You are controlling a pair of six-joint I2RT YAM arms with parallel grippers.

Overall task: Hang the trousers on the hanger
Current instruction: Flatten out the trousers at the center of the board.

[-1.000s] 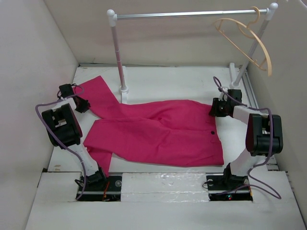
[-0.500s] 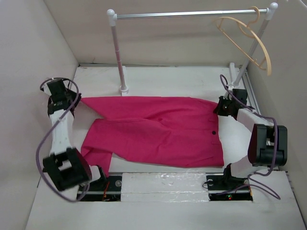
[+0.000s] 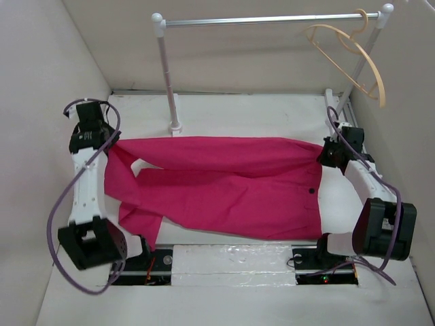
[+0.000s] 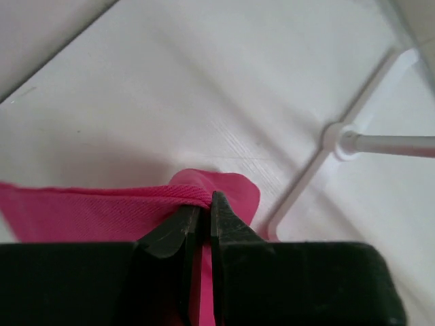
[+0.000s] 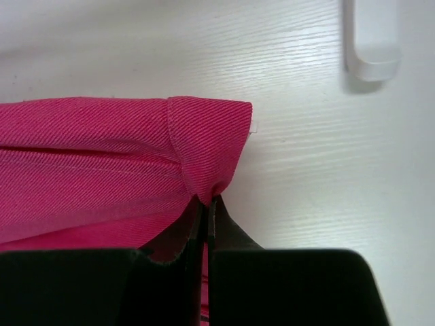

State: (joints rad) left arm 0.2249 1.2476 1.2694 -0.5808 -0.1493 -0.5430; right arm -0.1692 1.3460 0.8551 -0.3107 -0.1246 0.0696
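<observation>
- While only thin edges of the trousers (image 3: 224, 187) are pinched by the left gripper (image 4: 202, 207) and right gripper (image 5: 206, 202), cloth could be pulled loose under stretch.
- Slack cloth by the table's (image 3: 251, 112) left edge could be snagged.

The trousers (image 3: 224, 187) are spread on the table (image 3: 258, 115) across the middle of the frame. The rail (image 3: 265, 20) is set behind them along the top; the hanger (image 3: 353, 42) is hung from its end in the upper right.

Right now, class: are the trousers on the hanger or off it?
Off. The trousers lie spread across the table, while the hanger hangs bare from the rail.
</observation>
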